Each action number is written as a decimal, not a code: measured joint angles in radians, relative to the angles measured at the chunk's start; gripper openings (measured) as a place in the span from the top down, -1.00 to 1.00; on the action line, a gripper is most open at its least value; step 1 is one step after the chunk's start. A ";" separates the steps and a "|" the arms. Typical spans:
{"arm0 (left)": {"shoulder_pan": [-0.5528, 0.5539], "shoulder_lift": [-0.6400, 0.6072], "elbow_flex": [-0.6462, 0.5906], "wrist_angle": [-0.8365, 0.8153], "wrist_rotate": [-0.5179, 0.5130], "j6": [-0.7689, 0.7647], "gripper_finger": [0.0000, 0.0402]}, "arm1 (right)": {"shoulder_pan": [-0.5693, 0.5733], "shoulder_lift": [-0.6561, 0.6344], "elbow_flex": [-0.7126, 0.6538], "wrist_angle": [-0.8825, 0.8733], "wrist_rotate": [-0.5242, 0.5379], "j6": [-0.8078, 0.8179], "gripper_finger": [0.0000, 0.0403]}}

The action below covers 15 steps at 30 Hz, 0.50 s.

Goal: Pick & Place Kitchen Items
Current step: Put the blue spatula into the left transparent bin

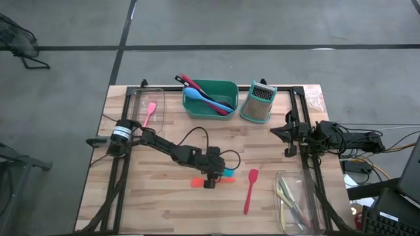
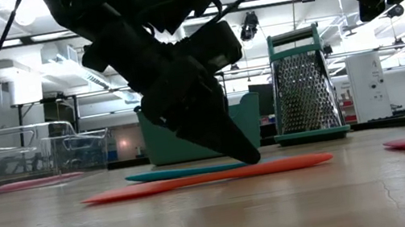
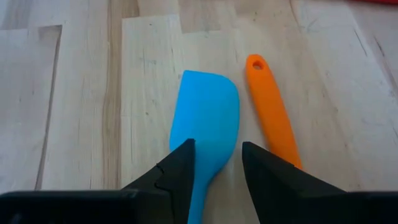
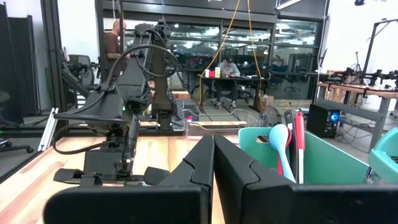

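**Sorting partly done, blue spatula next**

While a pink spatula lies in the clear bin at the table's left rear, three utensils are still loose. Left gripper is down at mid-table, fingers apart and straddling the blue spatula, not yet clamped; it lies flat on the wood, orange spatula just beside it. Teal tub behind holds blue and red utensils. Red spatula lies loose further right. Second clear bin at front right holds pale utensils. Right gripper waits at the right edge, fingers together, empty. Judged: at least three pieces left to place.
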<state>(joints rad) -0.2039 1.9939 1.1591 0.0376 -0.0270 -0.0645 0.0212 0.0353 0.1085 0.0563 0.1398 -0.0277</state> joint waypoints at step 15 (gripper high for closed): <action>-0.002 0.043 0.003 -0.011 -0.142 0.010 0.30 | 0.000 0.000 0.000 0.000 0.000 -0.001 0.96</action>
<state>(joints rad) -0.2058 2.0369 1.1618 0.0265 -0.1688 -0.0543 0.0212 0.0357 0.1085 0.0559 0.1398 -0.0291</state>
